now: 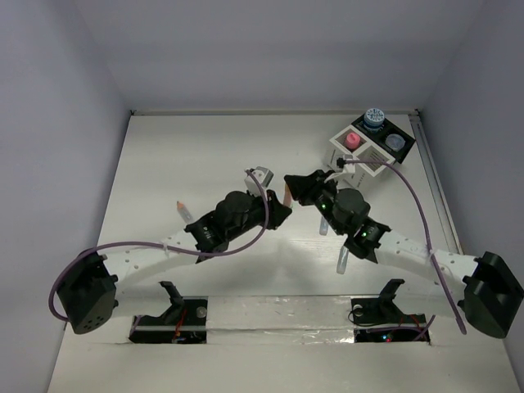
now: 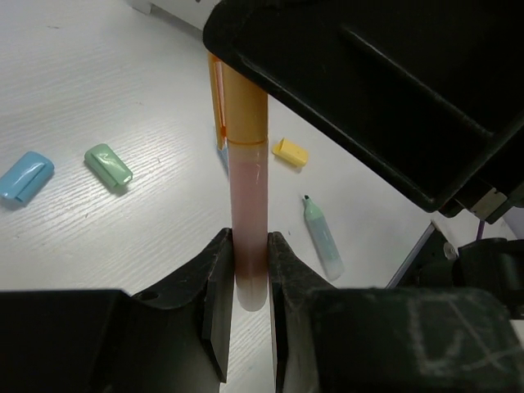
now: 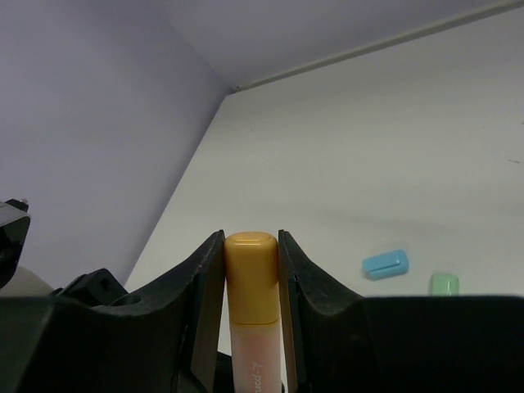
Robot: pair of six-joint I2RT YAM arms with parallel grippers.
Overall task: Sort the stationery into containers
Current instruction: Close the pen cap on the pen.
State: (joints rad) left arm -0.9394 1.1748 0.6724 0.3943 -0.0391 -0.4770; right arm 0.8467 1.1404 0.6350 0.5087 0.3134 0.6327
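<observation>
Just beyond highlighter (image 2: 247, 205): marker (image 2: 322, 237), yellow cap (image 2: 290, 151)

Count by kind: orange-capped marker (image 2: 248, 188), one; loose caps, three: blue cap (image 2: 24, 176), green cap (image 2: 108, 165), yellow cap (image 2: 290, 151); uncapped pale-green marker (image 2: 322, 236), one; pink-tipped stick (image 1: 180, 208), one; white slatted box (image 1: 372, 154), one; pink-capped bottle (image 1: 352, 139), one; blue-patterned pot (image 1: 374, 117), one; grey-blue cup (image 1: 396, 141), one; grippers, two: left gripper (image 2: 248, 274), right gripper (image 3: 250, 254); other sticks under the arms, number uncertain.
</observation>
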